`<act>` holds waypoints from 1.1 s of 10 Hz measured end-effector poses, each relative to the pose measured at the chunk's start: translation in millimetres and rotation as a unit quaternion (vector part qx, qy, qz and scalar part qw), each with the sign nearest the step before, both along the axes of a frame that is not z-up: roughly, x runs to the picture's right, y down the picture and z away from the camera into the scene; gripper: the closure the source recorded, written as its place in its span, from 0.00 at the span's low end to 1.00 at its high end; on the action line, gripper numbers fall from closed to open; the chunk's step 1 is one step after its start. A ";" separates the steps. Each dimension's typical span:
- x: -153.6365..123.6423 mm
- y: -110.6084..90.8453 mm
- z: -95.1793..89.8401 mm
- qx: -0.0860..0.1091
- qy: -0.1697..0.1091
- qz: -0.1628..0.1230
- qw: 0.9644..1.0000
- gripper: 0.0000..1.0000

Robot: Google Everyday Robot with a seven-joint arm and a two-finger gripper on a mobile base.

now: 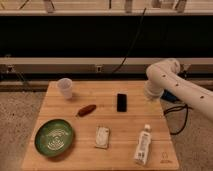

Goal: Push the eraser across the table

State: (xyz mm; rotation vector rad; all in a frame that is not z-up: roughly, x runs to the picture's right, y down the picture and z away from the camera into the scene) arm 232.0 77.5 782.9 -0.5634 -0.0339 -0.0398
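On table (127, 127) I see green plate (54, 137) at left, cup (65, 88), brown item (86, 110), white packet (102, 136). Then eraser (121, 102), flat near middle, toward far side. My gripper (150, 96) right of it, apart, above table right edge; claw spread, empty.

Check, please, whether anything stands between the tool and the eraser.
Nothing visible does. The tool hangs over the right edge of the table, as pictured, apart from the eraser, with only bare wood between them. The brown sausage-shaped item lies on the eraser's far side.
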 end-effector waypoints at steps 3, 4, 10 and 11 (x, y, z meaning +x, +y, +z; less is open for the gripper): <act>-5.9 2.7 17.4 -0.004 -0.005 0.000 1.000 0.20; -7.2 3.6 21.3 -0.006 -0.006 0.000 1.000 0.20; -20.0 3.7 39.1 -0.011 -0.011 0.006 1.000 0.20; -22.8 3.7 42.5 -0.012 -0.012 0.007 1.000 0.20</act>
